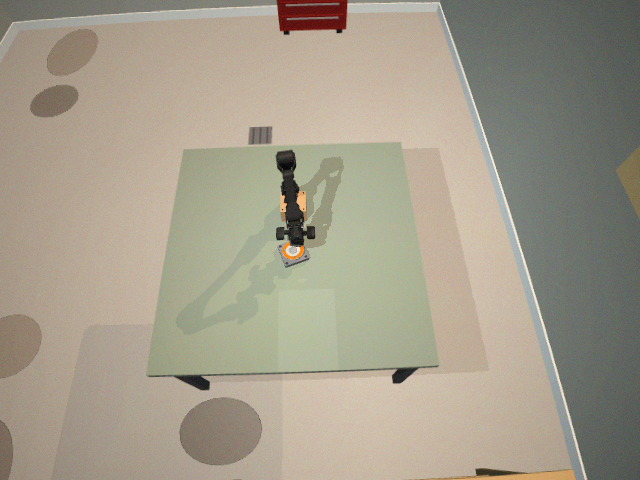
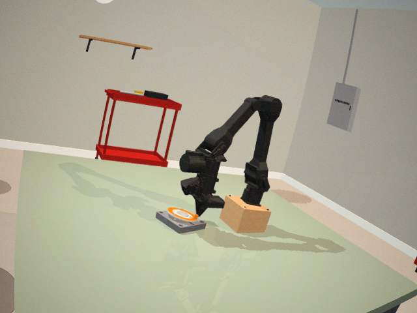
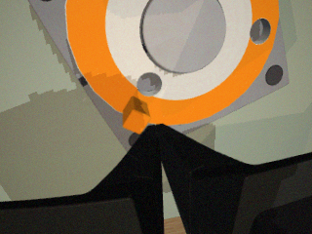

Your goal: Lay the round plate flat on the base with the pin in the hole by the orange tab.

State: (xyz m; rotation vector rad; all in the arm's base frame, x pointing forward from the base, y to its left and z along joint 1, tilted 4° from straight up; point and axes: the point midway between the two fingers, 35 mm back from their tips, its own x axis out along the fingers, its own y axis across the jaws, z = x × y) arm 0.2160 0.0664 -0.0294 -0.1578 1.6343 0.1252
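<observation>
Plate (image 3: 178,33), round with an orange outer ring, sits over the post (image 3: 183,26) on the grey base (image 2: 180,223), on the green table (image 1: 361,268). Gripper (image 3: 154,132) is fully closed on nothing, its tips at the orange tab (image 3: 136,112) beside the plate's hole (image 3: 150,84).

The round plate (image 3: 175,33) has a broad orange outer ring and a white inner ring around a grey centre, with a small orange tab (image 3: 136,112) at its edge. It sits on a flat grey square base (image 2: 180,221) with dark round spots at its corners. The gripper (image 3: 160,133) and the arm (image 2: 235,124) are matte black. The arm's block mount (image 2: 244,218) is light tan wood. The surface (image 2: 101,252) is pale green, crossed by darker green shadows.
</observation>
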